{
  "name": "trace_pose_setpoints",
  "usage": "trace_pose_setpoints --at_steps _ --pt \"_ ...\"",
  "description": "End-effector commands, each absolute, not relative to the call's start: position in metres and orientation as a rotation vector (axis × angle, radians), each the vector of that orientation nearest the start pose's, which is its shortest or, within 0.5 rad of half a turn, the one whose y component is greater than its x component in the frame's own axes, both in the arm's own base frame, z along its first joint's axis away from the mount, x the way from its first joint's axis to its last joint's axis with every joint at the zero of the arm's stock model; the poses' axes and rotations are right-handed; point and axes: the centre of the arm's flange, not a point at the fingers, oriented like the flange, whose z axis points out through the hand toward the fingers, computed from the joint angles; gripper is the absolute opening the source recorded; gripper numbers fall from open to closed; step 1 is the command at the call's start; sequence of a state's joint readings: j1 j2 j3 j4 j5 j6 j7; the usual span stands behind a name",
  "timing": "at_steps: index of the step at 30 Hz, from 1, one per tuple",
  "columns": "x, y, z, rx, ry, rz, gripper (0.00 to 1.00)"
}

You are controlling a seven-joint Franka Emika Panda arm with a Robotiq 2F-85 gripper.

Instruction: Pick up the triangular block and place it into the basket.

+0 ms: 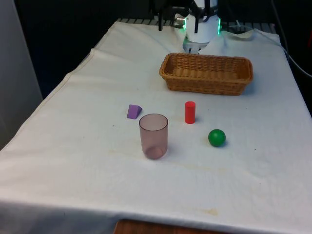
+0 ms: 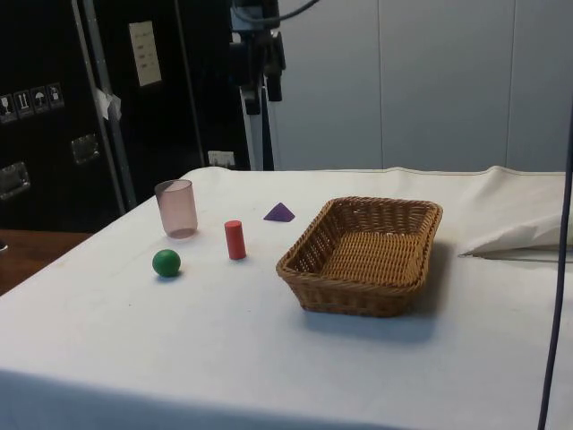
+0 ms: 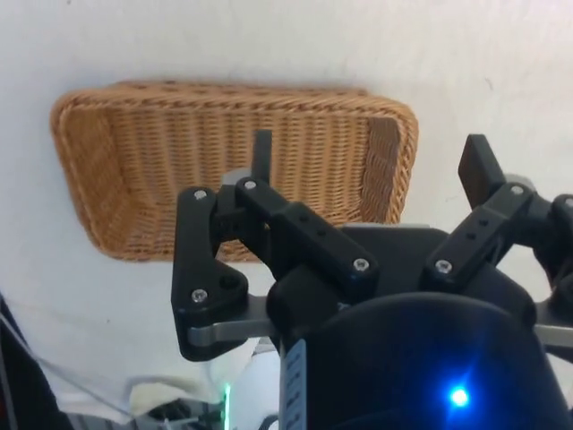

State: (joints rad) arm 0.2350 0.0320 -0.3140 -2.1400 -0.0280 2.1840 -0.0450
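Gripper (image 3: 369, 166) hung high, just in front of the basket (image 3: 116, 179), fingers (image 3: 261, 154) spread apart with nothing between them; wicker floor showed through the gap. Basket held nothing.

Front view: basket (image 1: 207, 84) sat toward the far end of the table (image 1: 73, 170). Purple triangular block (image 1: 134, 111) lay on the cloth nearer the camera, toward the front view's left of the basket and well apart from it. Cup (image 1: 153, 136), pinkish and see-through, stood upright just in front of the block, close but not touching. Red cylinder (image 1: 190, 112) stood upright to the front view's right of the block, between block and basket line. Green ball (image 1: 217, 137) rested nearer the camera, to the front view's right of the cylinder, apart from it.

Side view: block (image 2: 279, 212) lay flat on the cloth beyond the cylinder (image 2: 235, 239), beside the basket's (image 2: 304, 260) far corner but clear of it. Cup (image 2: 176, 208) stood apart from the block, ball (image 2: 166, 262) near the cylinder on the near side. Cloth was bunched in a fold (image 2: 519, 237) past the basket.

Block was untouched, on the table, not in the basket. Gripper was well away from it, high up just in front of the basket instead.
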Motion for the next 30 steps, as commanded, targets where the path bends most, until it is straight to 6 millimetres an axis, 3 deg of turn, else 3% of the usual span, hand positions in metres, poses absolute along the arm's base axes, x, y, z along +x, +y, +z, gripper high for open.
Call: trace_pose_setpoints --at_steps 1,13,30 --pt "0.543 -0.049 0.388 -3.175 0.026 -0.037 1.00" --pt "0.541 -0.071 0.357 -3.185 0.021 -0.109 1.00" --pt "0.542 -0.096 0.330 -3.219 -0.006 -0.134 1.00"
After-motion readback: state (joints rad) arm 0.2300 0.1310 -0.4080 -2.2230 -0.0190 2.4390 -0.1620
